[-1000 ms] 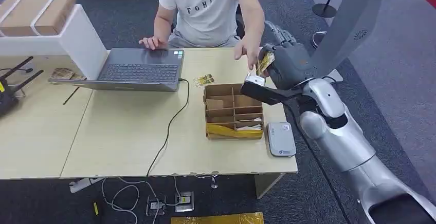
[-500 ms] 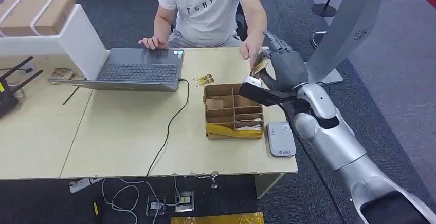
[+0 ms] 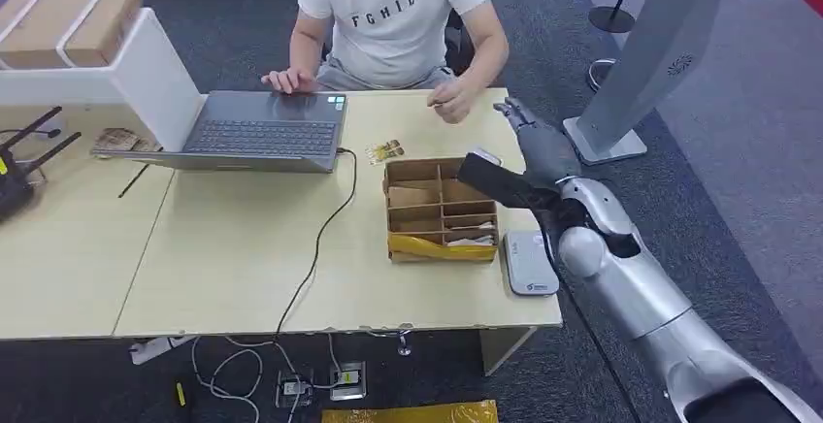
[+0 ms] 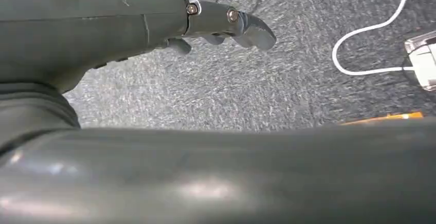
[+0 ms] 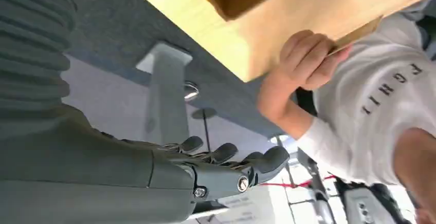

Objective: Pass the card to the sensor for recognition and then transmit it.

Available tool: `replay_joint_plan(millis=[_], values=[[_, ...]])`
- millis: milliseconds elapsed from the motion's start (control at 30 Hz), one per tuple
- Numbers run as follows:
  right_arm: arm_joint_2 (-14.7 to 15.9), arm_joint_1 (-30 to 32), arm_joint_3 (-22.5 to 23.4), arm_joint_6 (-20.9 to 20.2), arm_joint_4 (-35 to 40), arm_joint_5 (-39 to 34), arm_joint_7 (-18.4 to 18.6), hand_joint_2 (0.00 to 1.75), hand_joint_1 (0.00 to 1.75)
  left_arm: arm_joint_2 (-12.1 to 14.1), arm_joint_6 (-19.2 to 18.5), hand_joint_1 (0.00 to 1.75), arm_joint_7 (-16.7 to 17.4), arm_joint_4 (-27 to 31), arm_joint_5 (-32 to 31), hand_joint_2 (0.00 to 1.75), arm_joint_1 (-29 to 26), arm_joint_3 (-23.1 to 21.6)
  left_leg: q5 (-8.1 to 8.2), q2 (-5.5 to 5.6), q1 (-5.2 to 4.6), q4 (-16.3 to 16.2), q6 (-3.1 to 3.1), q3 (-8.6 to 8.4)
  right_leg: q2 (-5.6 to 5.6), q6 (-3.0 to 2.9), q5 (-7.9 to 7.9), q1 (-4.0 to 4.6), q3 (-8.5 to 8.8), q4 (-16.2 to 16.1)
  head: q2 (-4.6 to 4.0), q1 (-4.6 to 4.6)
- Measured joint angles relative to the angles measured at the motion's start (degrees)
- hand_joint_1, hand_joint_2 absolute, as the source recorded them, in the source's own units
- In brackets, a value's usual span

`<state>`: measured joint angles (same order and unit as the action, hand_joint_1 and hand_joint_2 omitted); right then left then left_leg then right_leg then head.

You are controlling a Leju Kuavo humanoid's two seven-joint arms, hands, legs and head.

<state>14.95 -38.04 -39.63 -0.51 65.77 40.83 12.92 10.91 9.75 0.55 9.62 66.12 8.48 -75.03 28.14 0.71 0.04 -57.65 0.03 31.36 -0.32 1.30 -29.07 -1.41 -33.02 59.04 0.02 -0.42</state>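
The right hand (image 3: pixel 543 146) hangs over the desk's (image 3: pixel 233 258) far right corner, with the compartmented box (image 3: pixel 442 210) on the desk just to its left and the sensor (image 3: pixel 530 261) nearer the robot, beside that box. Further left of the hand lies the laptop (image 3: pixel 262 130). Beyond the hand sits a person (image 3: pixel 393 16), whose hand (image 3: pixel 450 103) holds the card (image 5: pixel 357 34) over the desk's far edge.

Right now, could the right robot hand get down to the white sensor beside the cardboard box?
Probably yes. The right robot hand is open and empty above the table edge, and the white sensor lies uncovered beside the cardboard box, right under the forearm.
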Motion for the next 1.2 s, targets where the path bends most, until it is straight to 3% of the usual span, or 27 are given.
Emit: replay_joint_plan(millis=[200,433,800,1200], values=[[4.5,4.1,0.9,-6.0,10.4,-0.7,4.9,1.75,0.0,0.0,0.1,0.0,0.2,0.0,-0.6,0.0,-0.1,0.0,0.02,-0.14,0.0,0.0,-0.01,0.0,0.1,0.0,0.0,0.0,-0.02,0.0,0.0,0.0],[7.0,6.5,0.9,-6.6,18.9,1.7,6.6,1.75,0.0,-0.1,0.7,0.0,0.2,0.0,-0.1,0.0,-0.1,0.0,0.03,-0.2,0.02,0.0,-0.03,-0.03,0.14,0.0,0.0,0.01,-0.02,0.0,0.0,0.0],[6.4,13.0,-1.1,0.1,21.0,9.8,6.6,1.75,0.0,-0.3,1.3,0.0,0.6,0.0,0.0,0.0,0.0,0.0,0.04,-0.2,0.04,0.0,-0.04,0.03,0.13,-0.01,0.0,0.04,-0.02,0.0,0.0,0.0],[4.1,14.2,-2.4,1.9,16.9,11.7,6.5,1.75,0.0,-0.3,1.2,0.0,0.6,0.0,-0.4,0.0,0.1,0.0,0.04,-0.2,0.05,0.0,-0.04,0.03,0.13,-0.01,0.0,0.04,-0.02,0.0,0.0,0.0]])
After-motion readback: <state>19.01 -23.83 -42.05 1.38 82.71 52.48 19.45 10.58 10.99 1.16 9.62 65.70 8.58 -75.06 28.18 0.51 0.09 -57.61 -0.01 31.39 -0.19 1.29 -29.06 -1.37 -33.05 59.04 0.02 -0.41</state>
